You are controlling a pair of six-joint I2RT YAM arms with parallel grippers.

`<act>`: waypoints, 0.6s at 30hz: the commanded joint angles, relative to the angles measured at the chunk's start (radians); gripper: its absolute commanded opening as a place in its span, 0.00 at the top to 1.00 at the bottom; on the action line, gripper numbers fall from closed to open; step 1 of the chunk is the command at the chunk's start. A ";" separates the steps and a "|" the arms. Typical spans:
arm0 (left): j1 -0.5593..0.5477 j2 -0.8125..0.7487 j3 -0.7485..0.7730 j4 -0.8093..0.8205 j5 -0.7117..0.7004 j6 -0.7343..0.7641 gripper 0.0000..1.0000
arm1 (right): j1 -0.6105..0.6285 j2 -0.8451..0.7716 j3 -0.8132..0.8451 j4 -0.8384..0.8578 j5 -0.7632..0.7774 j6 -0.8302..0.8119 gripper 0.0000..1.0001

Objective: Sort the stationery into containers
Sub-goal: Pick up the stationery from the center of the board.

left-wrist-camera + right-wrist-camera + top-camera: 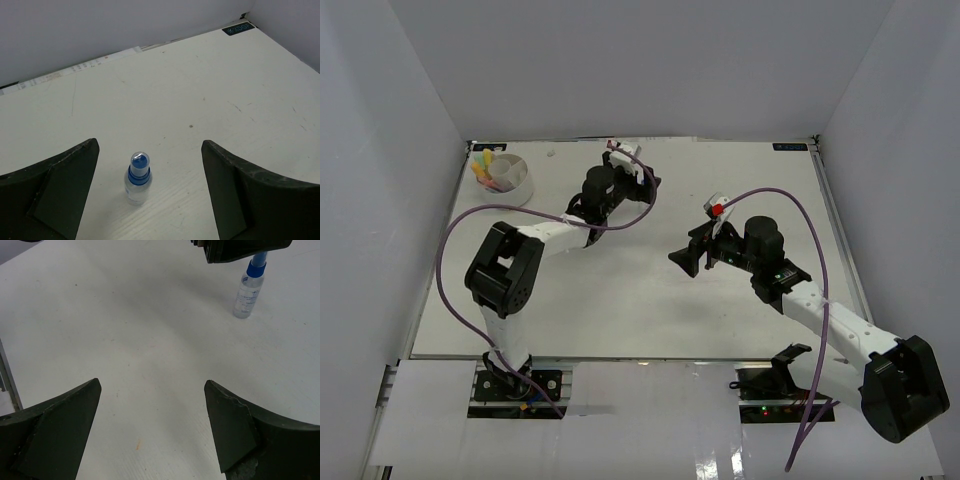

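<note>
A blue-capped clear bottle (138, 179) stands upright on the white table (210, 90), framed between the two dark fingers of the left gripper (149, 145). It sits a little closer to the finger on the left of the wrist view and touches neither. That gripper's jaws are spread wide and have hold of nothing.

The right gripper (152, 385) is likewise spread wide and empty, with only bare tabletop between its fingers. From its wrist camera the bottle lies ahead and off to the right, its cap partly hidden under the dark body of the left gripper.

Seen from above, the white round tub (525, 186) sits near the table's far left corner, well to the left of the left gripper. Yellow and pink markers (488, 166) lie inside it; which compartments cannot be told.
</note>
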 commanded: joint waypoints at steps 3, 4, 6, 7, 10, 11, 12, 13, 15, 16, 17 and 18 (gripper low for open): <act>0.005 0.040 0.086 -0.017 -0.042 0.001 0.09 | -0.004 0.002 0.003 0.042 0.003 -0.019 0.10; 0.005 0.051 0.095 -0.025 -0.045 -0.007 0.10 | -0.005 0.005 0.003 0.042 0.003 -0.019 0.10; 0.005 0.074 0.114 -0.039 -0.045 -0.019 0.13 | -0.004 0.005 0.002 0.042 0.003 -0.019 0.10; 0.005 0.080 0.120 -0.042 -0.043 -0.028 0.15 | -0.004 0.005 0.000 0.042 0.003 -0.019 0.10; 0.001 0.105 0.137 -0.054 -0.045 -0.037 0.20 | -0.005 0.007 0.002 0.042 0.002 -0.019 0.10; -0.002 0.109 0.138 -0.057 -0.043 -0.036 0.21 | -0.004 0.008 0.002 0.042 0.002 -0.020 0.10; -0.005 0.114 0.137 -0.056 -0.045 -0.036 0.22 | -0.005 0.008 0.003 0.042 0.002 -0.020 0.10; -0.007 0.116 0.132 -0.054 -0.043 -0.036 0.23 | -0.005 0.010 0.003 0.042 0.000 -0.020 0.10; -0.013 0.117 0.126 -0.046 -0.043 -0.036 0.25 | -0.005 0.011 0.003 0.042 -0.001 -0.020 0.10; -0.013 0.119 0.121 -0.043 -0.043 -0.036 0.27 | -0.004 0.011 0.003 0.042 -0.003 -0.020 0.10; -0.014 0.120 0.120 -0.045 -0.043 -0.039 0.28 | -0.004 0.013 0.003 0.042 -0.004 -0.020 0.10; -0.016 0.126 0.121 -0.045 -0.045 -0.041 0.30 | -0.004 0.014 0.003 0.044 -0.006 -0.019 0.10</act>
